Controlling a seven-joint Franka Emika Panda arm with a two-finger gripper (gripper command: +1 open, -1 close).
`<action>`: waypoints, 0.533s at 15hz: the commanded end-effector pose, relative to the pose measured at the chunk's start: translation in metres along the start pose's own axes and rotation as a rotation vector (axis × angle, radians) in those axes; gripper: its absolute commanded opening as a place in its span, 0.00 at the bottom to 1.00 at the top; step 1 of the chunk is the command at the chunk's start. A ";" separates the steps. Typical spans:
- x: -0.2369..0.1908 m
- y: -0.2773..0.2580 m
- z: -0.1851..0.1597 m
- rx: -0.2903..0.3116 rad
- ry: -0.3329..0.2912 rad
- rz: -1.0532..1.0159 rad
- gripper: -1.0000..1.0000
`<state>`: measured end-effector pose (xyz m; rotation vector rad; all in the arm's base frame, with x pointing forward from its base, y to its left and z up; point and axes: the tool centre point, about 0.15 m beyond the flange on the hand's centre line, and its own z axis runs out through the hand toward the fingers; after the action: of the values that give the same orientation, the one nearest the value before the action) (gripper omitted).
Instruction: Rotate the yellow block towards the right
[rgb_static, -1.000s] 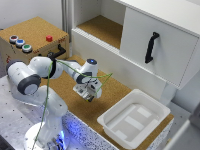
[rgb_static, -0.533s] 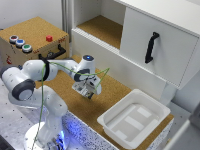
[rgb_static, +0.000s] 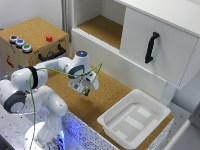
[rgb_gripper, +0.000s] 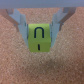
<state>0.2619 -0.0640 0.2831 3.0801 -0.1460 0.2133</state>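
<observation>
In the wrist view the yellow block (rgb_gripper: 40, 38) sits between my gripper's (rgb_gripper: 40, 40) two fingers, over the cork surface. It is small and yellow-green, with a black arch mark on one face and a short line on the next. The fingers (rgb_gripper: 23, 29) press against its two sides, so the gripper is shut on it. In the exterior view my gripper (rgb_static: 85, 90) points down over the cork counter (rgb_static: 107, 95), in front of the cabinet's open shelf. The hand partly hides the block there.
A white tub (rgb_static: 132, 119) stands on the counter at the exterior view's right. A white cabinet with a black handle (rgb_static: 151, 47) rises behind. A cork-topped box with coloured buttons (rgb_static: 31, 41) stands at the left. A yellow-green cable (rgb_static: 60, 75) loops along the arm.
The arm has swung a little toward the exterior view's left, and the hand has turned over the same patch of counter. The tub and cabinet have not moved.
</observation>
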 end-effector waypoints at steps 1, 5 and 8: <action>0.044 -0.023 -0.002 -0.013 -0.150 0.187 0.00; 0.047 -0.026 0.011 0.024 -0.181 0.523 0.00; 0.046 -0.022 0.026 0.016 -0.231 0.766 0.00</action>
<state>0.2695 -0.0448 0.2753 3.0215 -0.9171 0.1705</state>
